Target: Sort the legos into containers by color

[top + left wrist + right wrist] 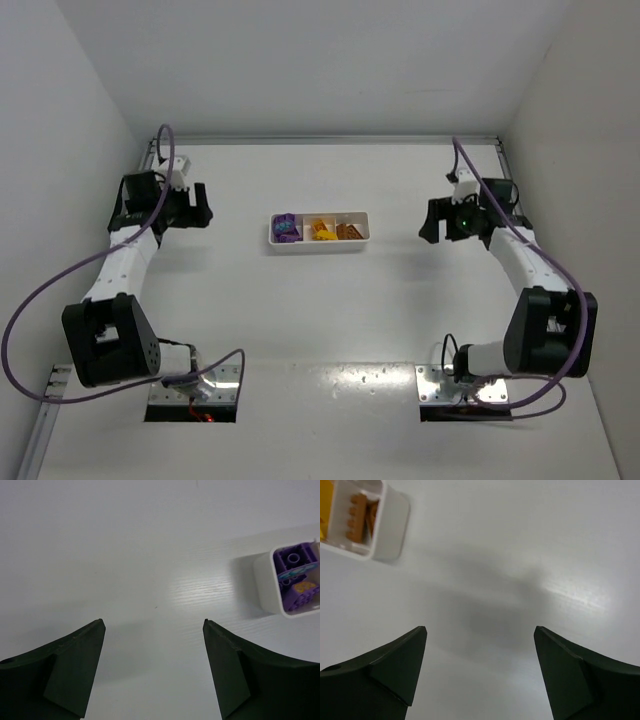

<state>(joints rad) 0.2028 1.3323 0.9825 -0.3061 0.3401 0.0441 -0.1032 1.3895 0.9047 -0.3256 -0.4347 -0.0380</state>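
the left gripper (154, 625) is spread wide, its two dark fingers (75, 655) well apart with nothing between them but bare white table (150, 555). it hangs over the left side of the table, pointing towards the tray (264, 582), which lies off to its right and clear of it. the near corner of the tray's left compartment shows in the left wrist view, with purple legos (295, 572) piled inside; a small yellowish patch and a pale blue strip show among them, too small to tell what they are.

the right gripper (480, 630) is likewise wide open and holds nothing, and only its soft shadow lies on the table beneath it. it hangs over the right side of the table, well apart from the tray's right end. in the right wrist view the tray's right compartment holds orange-brown legos (360, 511), studs showing, and a sliver of the yellow legos (324, 510) shows in the compartment next to it.

from the top camera the tray lies crosswise at about the middle of the table, between the two grippers: purple in the left compartment, yellow in the middle one, orange-brown in the right one. i see no loose bricks on the table. a purple cable (40, 300) loops along each arm, and plain white walls (300, 60) close in the far side and both flanks.
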